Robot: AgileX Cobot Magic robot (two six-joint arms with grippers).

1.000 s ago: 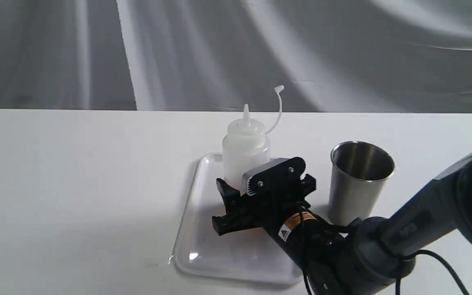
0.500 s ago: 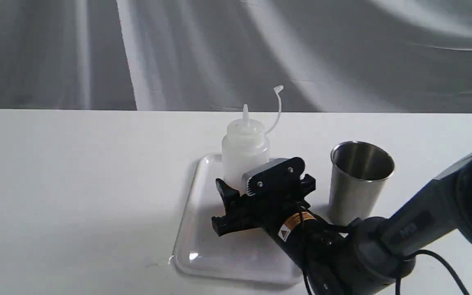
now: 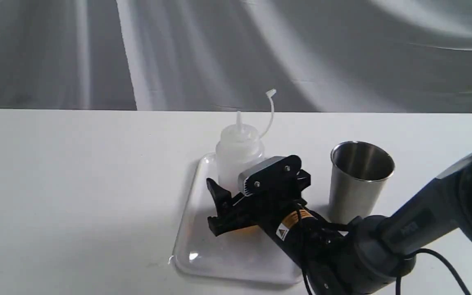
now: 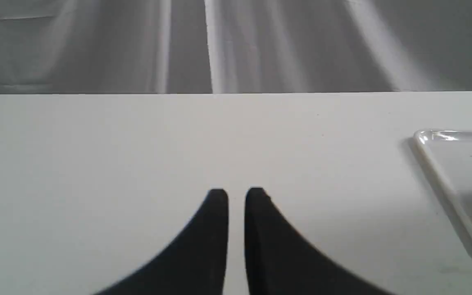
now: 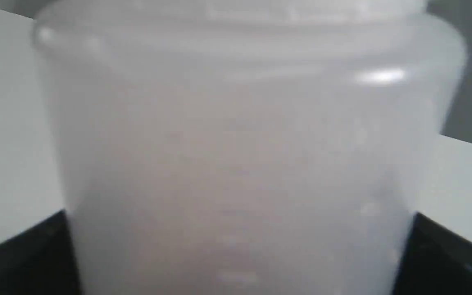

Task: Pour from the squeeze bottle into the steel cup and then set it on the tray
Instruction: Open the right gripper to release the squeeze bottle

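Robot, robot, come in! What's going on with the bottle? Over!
Left gripper shut, empty. Right gripper around squeeze bottle over tray, grip unclear. Steel cup upright beside tray. Nothing in the way.

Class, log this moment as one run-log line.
squeeze bottle: over tray, base hidden | right gripper: jaws either side of bottle, grip unclear | steel cup: upright beside tray | left gripper: shut, empty

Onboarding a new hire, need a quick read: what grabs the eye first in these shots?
The translucent squeeze bottle stands out at the far end of the white tray, leaning slightly, with the black jaws of the right gripper on either side of it. The shiny steel cup stands upright on the table, just right of the tray.
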